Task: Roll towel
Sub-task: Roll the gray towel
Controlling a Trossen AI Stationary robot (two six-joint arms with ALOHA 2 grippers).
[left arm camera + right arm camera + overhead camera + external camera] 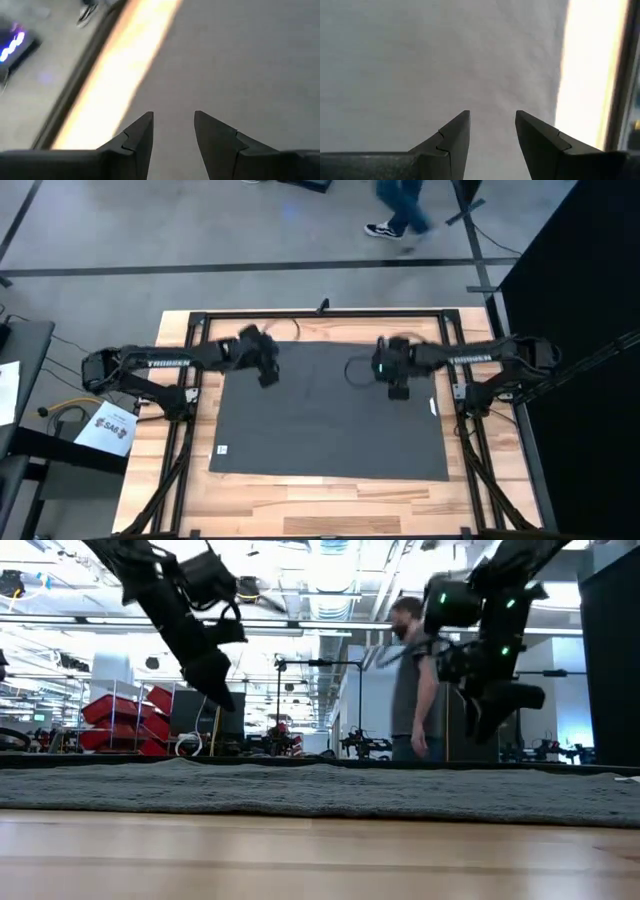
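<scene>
The towel [330, 415] is lying flat and fully spread on the wooden desk [300, 505], its long axis running side to side between the two arms; no roll is being formed yet. A small white tag is showing at its near left corner.

The left gripper [268, 375] is being held above the far left part of the cloth, fingers [137, 137] parted by a narrow gap, nothing gripped. The right gripper [398, 388] is being held above the far right part, fingers [455, 135] likewise slightly apart and empty. In the low view both are hanging clear of the fabric.

The far long edge is lying just beyond both grippers, each about equally near it.

No containers are being seen on the desk.

A person [412, 680] is standing in the room behind.
</scene>
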